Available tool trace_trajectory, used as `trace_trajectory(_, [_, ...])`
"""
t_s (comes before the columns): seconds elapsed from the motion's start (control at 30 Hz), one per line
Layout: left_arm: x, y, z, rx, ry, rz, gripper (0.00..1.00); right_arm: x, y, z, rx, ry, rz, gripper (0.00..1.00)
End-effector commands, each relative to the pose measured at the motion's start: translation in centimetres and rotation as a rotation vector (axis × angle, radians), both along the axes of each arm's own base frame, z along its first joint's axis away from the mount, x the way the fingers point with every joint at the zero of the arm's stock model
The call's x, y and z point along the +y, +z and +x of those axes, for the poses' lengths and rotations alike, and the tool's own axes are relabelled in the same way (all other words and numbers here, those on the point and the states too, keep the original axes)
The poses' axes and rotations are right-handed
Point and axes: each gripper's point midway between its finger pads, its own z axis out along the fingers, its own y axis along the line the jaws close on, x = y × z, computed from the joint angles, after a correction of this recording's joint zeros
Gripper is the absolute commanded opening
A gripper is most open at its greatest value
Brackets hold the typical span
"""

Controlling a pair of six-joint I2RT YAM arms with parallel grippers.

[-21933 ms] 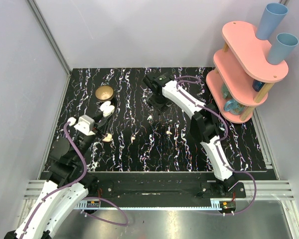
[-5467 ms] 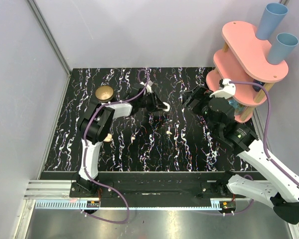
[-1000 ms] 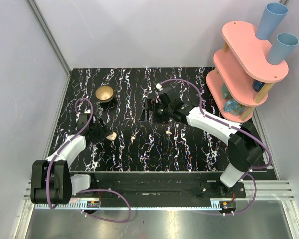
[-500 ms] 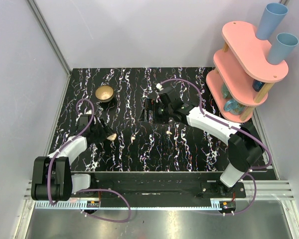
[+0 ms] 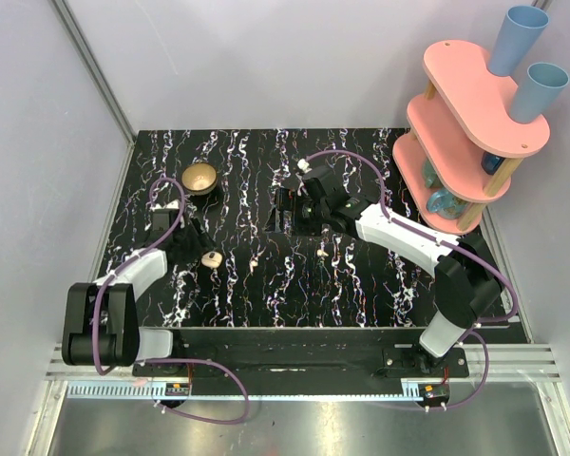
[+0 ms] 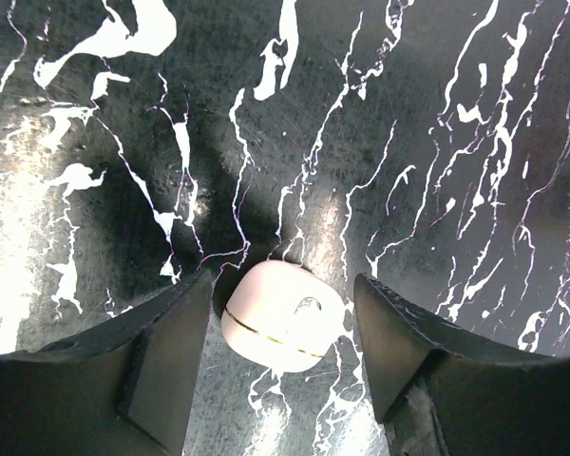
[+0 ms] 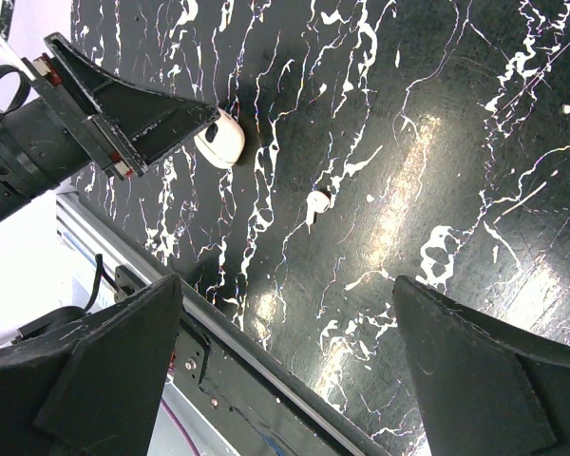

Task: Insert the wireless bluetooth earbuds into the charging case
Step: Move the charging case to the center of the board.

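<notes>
My left gripper (image 6: 283, 294) has backed off the charging case (image 6: 283, 315), jaws apart, gripping nothing; the right gripper (image 7: 287, 285) gapes empty. The case looks shut, earbuds (image 5: 252, 265) outside, so nothing's inserted yet.

Left arm (image 5: 131, 275) folded low, forearm reaching forward on its own side, wrist tipped down. Left gripper (image 6: 280, 285) pointing downward, jaws parted partway, nothing clamped. Right arm (image 5: 404, 237) stretched long, leaning across toward centre. Right gripper (image 7: 285, 294) held high, jaws spread full, empty.
</notes>
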Motion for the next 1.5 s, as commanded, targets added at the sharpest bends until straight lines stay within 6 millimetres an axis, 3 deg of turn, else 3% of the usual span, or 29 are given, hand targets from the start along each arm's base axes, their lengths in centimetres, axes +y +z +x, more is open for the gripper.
trace_trajectory(0.0, [-0.9, 0.9, 1.5, -0.040, -0.046, -0.019, 0.65, 0.6, 2.6, 0.1, -0.038, 0.023, 0.063, 1.00])
trace_trajectory(0.17, [-1.8, -0.2, 0.0, -0.017, -0.047, -0.061, 0.64, 0.5, 2.5, 0.1, -0.040, 0.023, 0.058, 1.00])
trace_trajectory(0.57, [-5.6, 0.1, -2.0, -0.016, -0.069, -0.156, 0.61, 0.6, 2.2, 0.0, -0.031, 0.031, 0.056, 1.00])
trace_trajectory(0.73, [-6.9, 0.6, -2.0, -0.040, -0.077, -0.193, 0.61, 0.4, 1.8, 0.0, -0.022, 0.020, 0.051, 1.00])
trace_trajectory(1.2, [-13.0, 2.9, 2.7, -0.105, -0.214, -0.274, 0.61, 0.2, 1.0, -0.1, -0.010, 0.010, 0.036, 1.00])
trace_trajectory(1.33, [-15.2, 4.6, 4.8, -0.137, -0.261, -0.302, 0.61, -0.8, 1.1, 0.6, -0.035, -0.062, 0.011, 1.00])
trace_trajectory(1.47, [-16.2, 5.1, 4.7, -0.140, -0.293, -0.311, 0.61, -2.5, 0.9, 1.5, -0.072, -0.153, -0.041, 1.00])
